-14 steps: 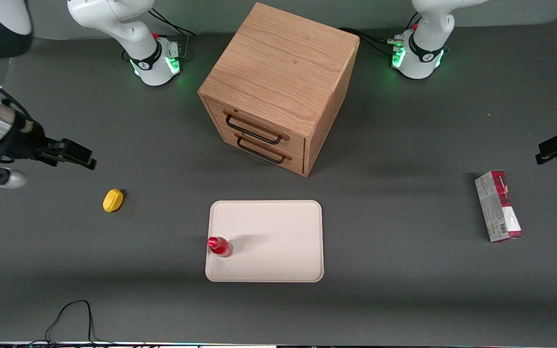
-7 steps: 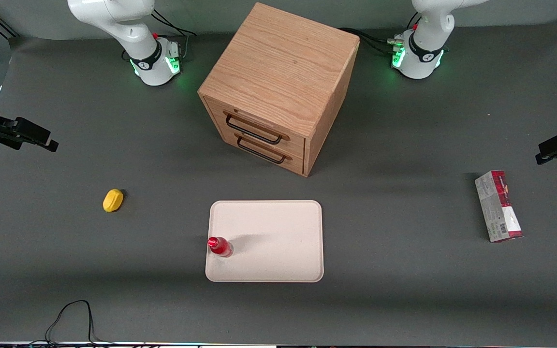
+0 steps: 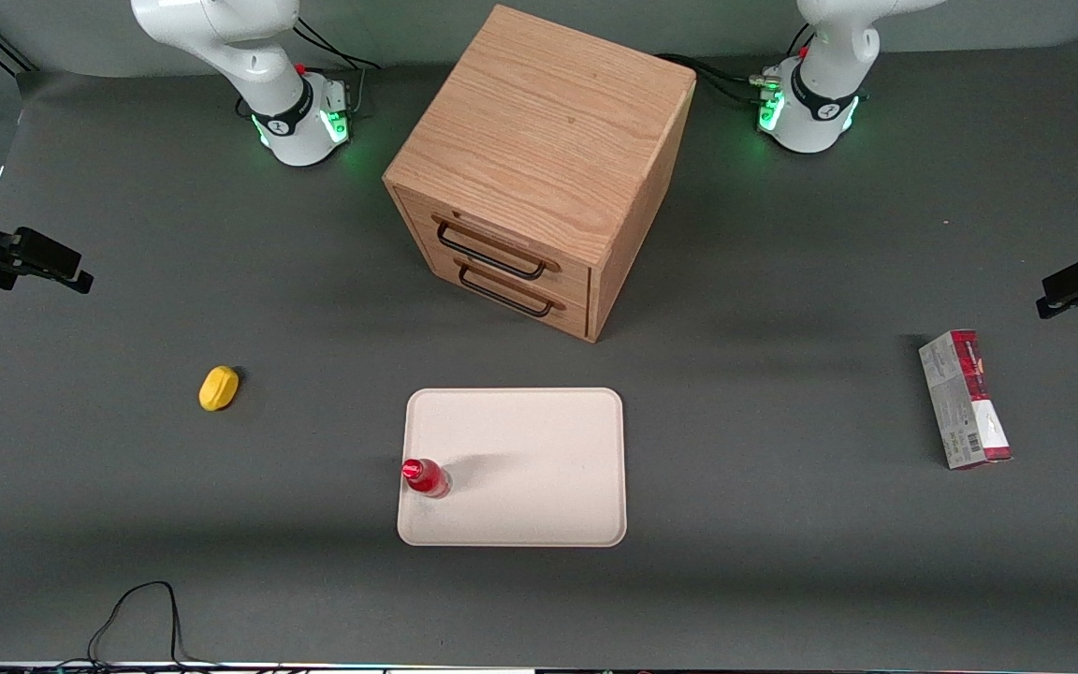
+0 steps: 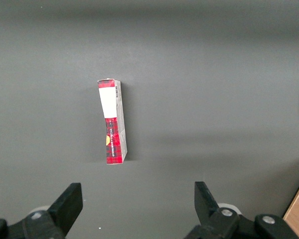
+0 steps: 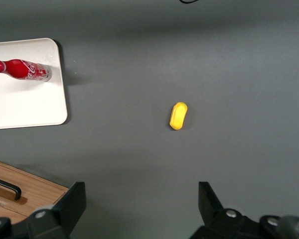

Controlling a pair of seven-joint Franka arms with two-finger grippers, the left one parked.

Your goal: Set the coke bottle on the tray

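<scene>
**Coke bottle stands on tray, gripper held well away**

The coke bottle [image 3: 425, 477] is seen standing upright on the tray [image 3: 539, 440], just inside the rim at the tray's edge toward the working arm's end of the table, its red cap uppermost. From the right wrist camera the bottle [image 5: 21, 69] is shown with its silvery base close to the tray's [image 5: 25, 107] rounded corner, and nothing is clamped around it. The gripper [image 3: 52, 265] is held well apart from the bottle, out at the working arm's end of the table and farther from the front camera than the tray. Its fingers [image 5: 70, 203] are spread wide in the wrist view, with only bare grey table between them. A yellow lemon-shaped object [image 3: 218, 388] is seen lying on the table between the gripper and the tray, touching neither. A wooden drawer box [image 3: 539, 168] is placed farther from the front camera than the tray, both drawers closed. A red-and-grey carton [image 3: 964, 399] is left lying toward the parked arm's end of the table.
</scene>
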